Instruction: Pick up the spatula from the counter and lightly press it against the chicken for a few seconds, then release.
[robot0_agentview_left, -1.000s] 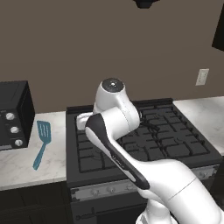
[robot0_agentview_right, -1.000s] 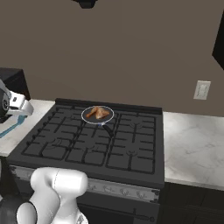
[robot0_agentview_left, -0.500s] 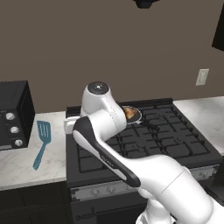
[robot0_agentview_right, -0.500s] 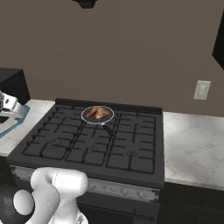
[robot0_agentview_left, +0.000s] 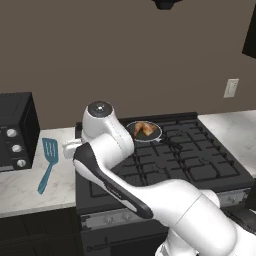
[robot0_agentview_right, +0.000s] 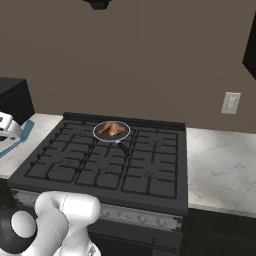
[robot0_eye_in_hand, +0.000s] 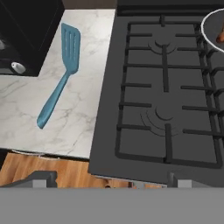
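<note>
Blue spatula (robot0_eye_in_hand: 60, 85) flat on marble counter (robot0_eye_in_hand: 26, 131) beside stove (robot0_eye_in_hand: 166, 87), tool (robot0_eye_in_hand: 109, 179) spread wide — empty, chicken (robot0_agentview_left: 144, 129) in pan (robot0_agentview_left: 159, 134).

The spatula (robot0_eye_in_hand: 61, 74) lies on bare counter (robot0_eye_in_hand: 83, 122), with open room above it and toward the front edge. A black oven (robot0_eye_in_hand: 26, 30) stands just beside the blade at the back left. The stove (robot0_eye_in_hand: 166, 87) borders the right.

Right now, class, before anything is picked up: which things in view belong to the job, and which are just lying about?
Belong to the job:
spatula, flat on the counter
chicken, in the pan

Just lying about:
stove
toaster oven
outlet
</note>
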